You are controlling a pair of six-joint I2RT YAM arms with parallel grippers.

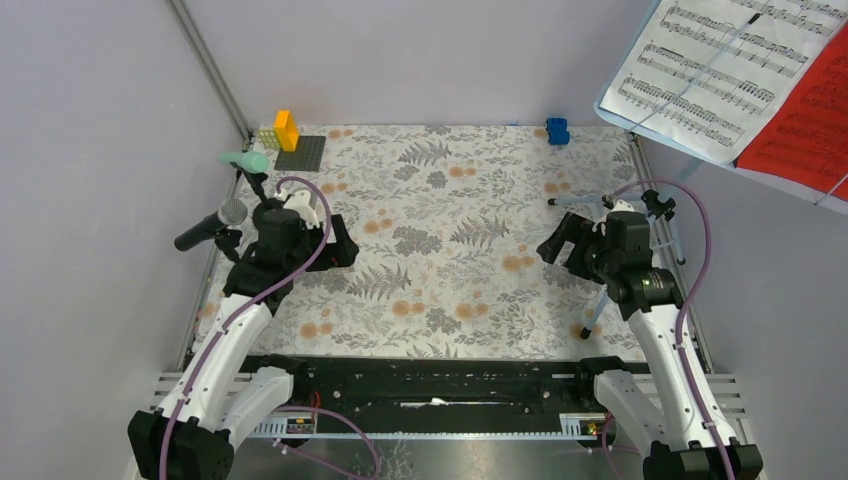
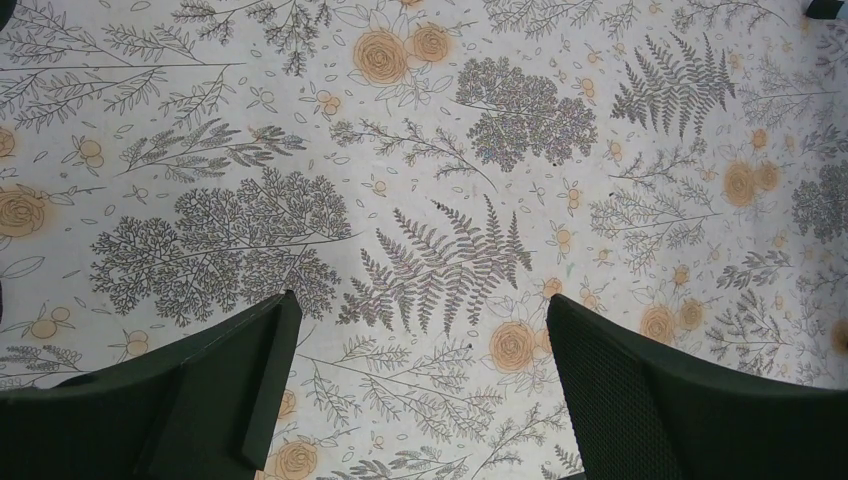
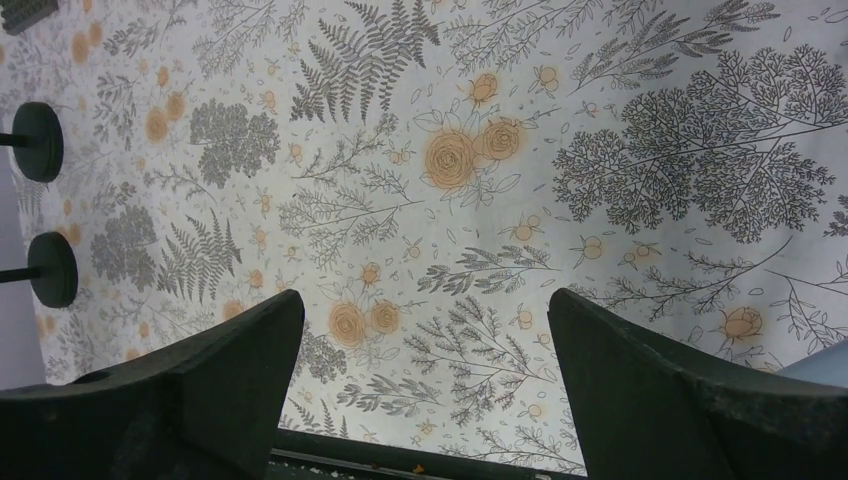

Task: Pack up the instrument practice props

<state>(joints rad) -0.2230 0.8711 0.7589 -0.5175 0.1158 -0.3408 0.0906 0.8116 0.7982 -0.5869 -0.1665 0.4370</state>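
The pale blue sheet-music rack (image 1: 612,112) stands at the right edge of the table, close to the camera at the top right. It carries a white music sheet (image 1: 715,75) and a red one (image 1: 812,120), and its tripod legs (image 1: 596,308) splay round my right arm. At the left edge a mint-green microphone (image 1: 246,160) and a black microphone (image 1: 208,230) rest in their holders, whose round black bases (image 3: 40,141) (image 3: 54,268) appear in the right wrist view. My left gripper (image 1: 338,241) (image 2: 420,300) and my right gripper (image 1: 557,246) (image 3: 425,300) hang open and empty over the floral cloth.
A small blue toy car (image 1: 557,130) sits at the back edge. Yellow and orange bricks (image 1: 285,130) with a grey plate (image 1: 301,153) stand at the back left corner. Grey walls close in the left, back and right sides.
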